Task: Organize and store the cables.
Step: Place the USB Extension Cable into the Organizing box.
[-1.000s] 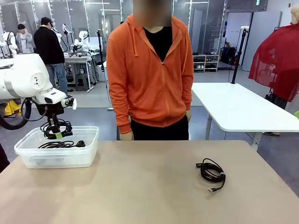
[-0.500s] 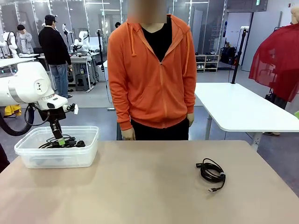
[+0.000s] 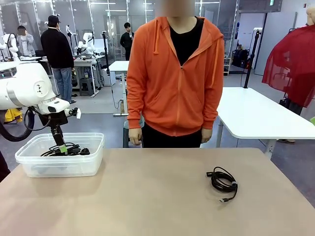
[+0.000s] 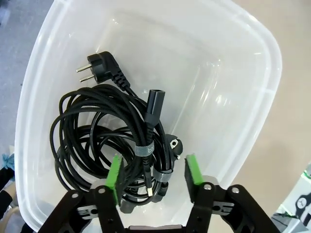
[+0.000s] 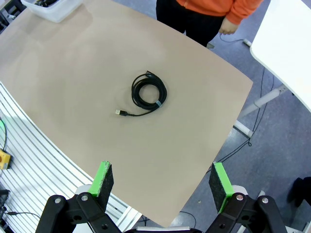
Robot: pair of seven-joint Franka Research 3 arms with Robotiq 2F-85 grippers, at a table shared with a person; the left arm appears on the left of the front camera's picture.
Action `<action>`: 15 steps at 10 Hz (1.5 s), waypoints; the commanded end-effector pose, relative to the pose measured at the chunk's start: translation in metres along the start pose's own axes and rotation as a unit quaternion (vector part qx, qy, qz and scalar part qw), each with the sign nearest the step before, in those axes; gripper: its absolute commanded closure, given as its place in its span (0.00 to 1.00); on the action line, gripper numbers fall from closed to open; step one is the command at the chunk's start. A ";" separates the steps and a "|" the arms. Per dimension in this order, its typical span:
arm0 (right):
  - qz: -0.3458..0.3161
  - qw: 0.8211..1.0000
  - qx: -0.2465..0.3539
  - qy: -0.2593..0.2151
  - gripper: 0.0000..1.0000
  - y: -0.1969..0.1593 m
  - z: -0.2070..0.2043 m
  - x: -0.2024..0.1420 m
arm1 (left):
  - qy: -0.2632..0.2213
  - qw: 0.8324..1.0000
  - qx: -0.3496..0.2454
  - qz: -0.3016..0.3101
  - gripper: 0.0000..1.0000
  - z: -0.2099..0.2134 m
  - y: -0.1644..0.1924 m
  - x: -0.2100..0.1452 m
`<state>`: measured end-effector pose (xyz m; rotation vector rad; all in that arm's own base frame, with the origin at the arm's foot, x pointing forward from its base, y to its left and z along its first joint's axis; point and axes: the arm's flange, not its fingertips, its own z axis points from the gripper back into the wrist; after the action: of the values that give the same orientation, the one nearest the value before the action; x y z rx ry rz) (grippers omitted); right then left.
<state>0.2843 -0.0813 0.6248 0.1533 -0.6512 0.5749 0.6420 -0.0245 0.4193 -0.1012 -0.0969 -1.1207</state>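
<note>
The left arm dips steeply into a clear, round-cornered plastic bin (image 4: 243, 97), the left gripper (image 4: 152, 175) with green pads parted astride glossy black coiled cables (image 4: 107, 136) just under its tips, while the right gripper (image 5: 163, 182), jaws spread wide, hangs high above a thin looped cable (image 5: 149, 93) on the matte tan table (image 5: 73, 73).

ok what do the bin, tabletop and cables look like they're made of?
Storage bin: likely plastic, translucent and glossy; table shows through its walls, with highlights.
Tabletop: beige, matte, uniform; probably laminate, core hidden.
Cables in the bin and coiled cable on the table: black smooth jackets, faint sheen; rubber or PVC, cannot tell which.
</note>
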 end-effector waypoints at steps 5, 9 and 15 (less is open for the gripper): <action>0.002 1.000 0.000 0.000 0.00 0.000 0.000 -0.002 | -0.003 1.000 -0.007 0.019 0.00 0.011 -0.004 0.000; 0.002 1.000 0.000 0.000 0.00 0.000 0.000 -0.002 | 0.000 1.000 0.000 0.009 0.00 0.005 -0.002 0.000; 0.002 1.000 0.000 0.000 0.00 0.000 0.000 -0.002 | -0.067 0.993 0.064 0.077 0.00 0.097 -0.073 0.035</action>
<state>0.2844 -0.0813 0.6248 0.1533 -0.6511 0.5749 0.6215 -0.0586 0.4971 -0.0691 -0.2030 -0.9991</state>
